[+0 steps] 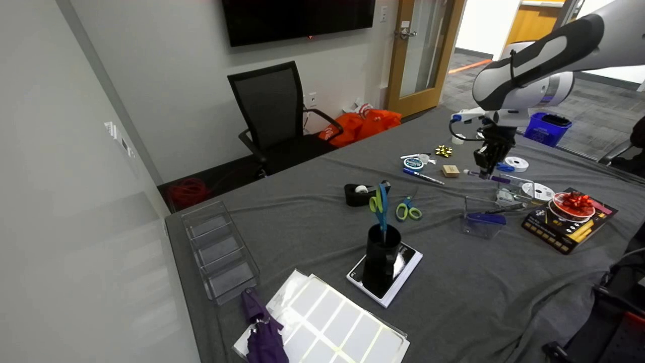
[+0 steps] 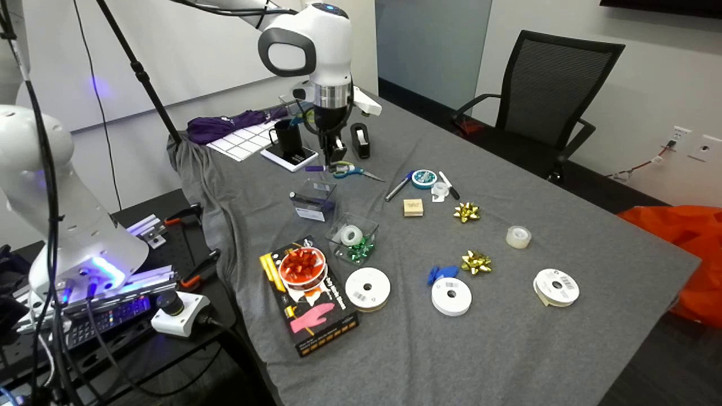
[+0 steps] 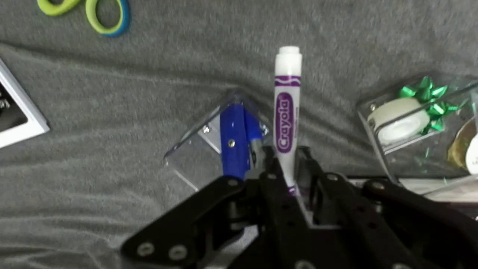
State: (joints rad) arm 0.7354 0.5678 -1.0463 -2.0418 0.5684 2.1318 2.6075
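Gripping a purple Crayola marker (image 3: 286,119), the claw (image 3: 286,160) holds it above the worktop (image 2: 496,349), near the clear bin (image 3: 201,158) containing a blue tool (image 3: 234,142). Positioning is probably the step in hand; the next move likely calls for steady alignment before lowering.

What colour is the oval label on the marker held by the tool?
The oval label is purple with pale lettering, clearest in the wrist view.

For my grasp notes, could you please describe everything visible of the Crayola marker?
The Crayola marker is slim, white and plastic-looking, with a purple label, a wavy purple band and a stepped white end. Its other end looks purple in both exterior views. The end effector clamps it mid-length, roughly level, above the table.
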